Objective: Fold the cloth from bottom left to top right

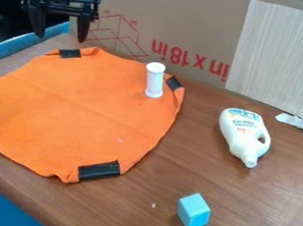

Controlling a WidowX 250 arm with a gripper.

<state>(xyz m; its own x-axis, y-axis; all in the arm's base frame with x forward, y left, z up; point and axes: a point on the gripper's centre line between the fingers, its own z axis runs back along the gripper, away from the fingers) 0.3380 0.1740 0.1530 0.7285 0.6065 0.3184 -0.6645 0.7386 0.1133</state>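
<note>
The black gripper hangs at the upper left, above the far edge of the cloth, its two fingers spread apart with nothing between them. The orange cloth lies spread out over the left half of the table, its left side cut off by the view's edge. Black tape patches mark its top left, right and bottom corners. A white spool-like cylinder stands upright on the cloth near its upper right corner.
A white bottle lies on the wooden table at the right. Near the front is a light blue block. A cardboard wall and a pale panel stand behind, with a white scrap at the right edge.
</note>
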